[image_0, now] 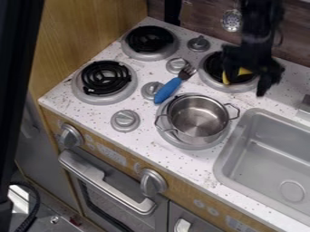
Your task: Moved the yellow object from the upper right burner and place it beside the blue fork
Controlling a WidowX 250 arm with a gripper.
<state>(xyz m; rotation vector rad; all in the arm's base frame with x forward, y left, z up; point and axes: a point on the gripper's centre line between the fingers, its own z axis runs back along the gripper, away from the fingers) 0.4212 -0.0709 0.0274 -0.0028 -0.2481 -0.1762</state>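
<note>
A black post [19, 90] stands at the left edge. Upper right, the gripper [246, 83] hangs over the burner [225, 87], fingers wide – probably to straddle the yellow object [244, 71] there. The blue fork [167, 90], near centre – that marks the drop spot.

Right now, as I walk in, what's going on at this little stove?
A black robot arm has its open hand low over the upper right burner, right at a yellow object there. I can't tell whether they touch. The yellow object is not beside the blue fork yet; the fork lies to the left, just behind a metal pot on the lower right burner.
</note>
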